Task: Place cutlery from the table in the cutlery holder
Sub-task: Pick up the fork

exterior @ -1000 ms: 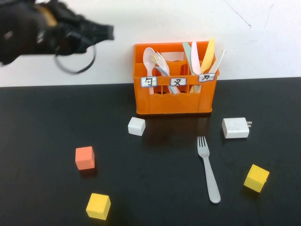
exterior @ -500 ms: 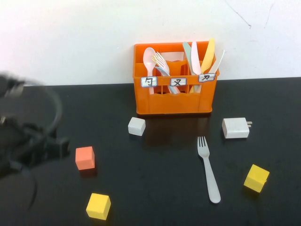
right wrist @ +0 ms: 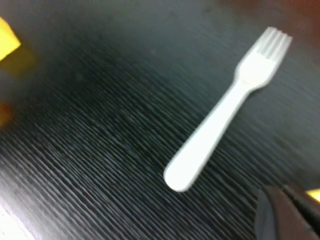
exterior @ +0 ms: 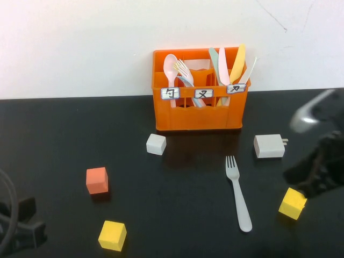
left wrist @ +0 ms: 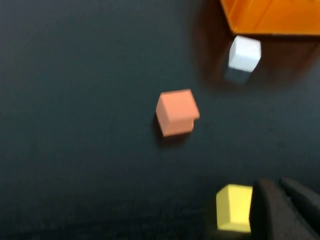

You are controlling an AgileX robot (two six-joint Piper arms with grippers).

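The orange cutlery holder stands at the back of the black table. A pale pink spoon stands in its left compartment, a fork in the middle one and pastel knives in the right one. A light grey fork lies on the table in front of the holder, tines toward it; it also shows in the right wrist view. My right gripper is blurred, low at the right of the fork, shut and empty. My left gripper is at the front left corner, shut and empty.
A white cube, a red-orange cube and a yellow cube lie left of the fork. A white charger block and a second yellow cube lie on the right, close to my right gripper.
My left arm has drawn back from near the holder down to the front left corner. My right arm has come into view at the right, near the fork.
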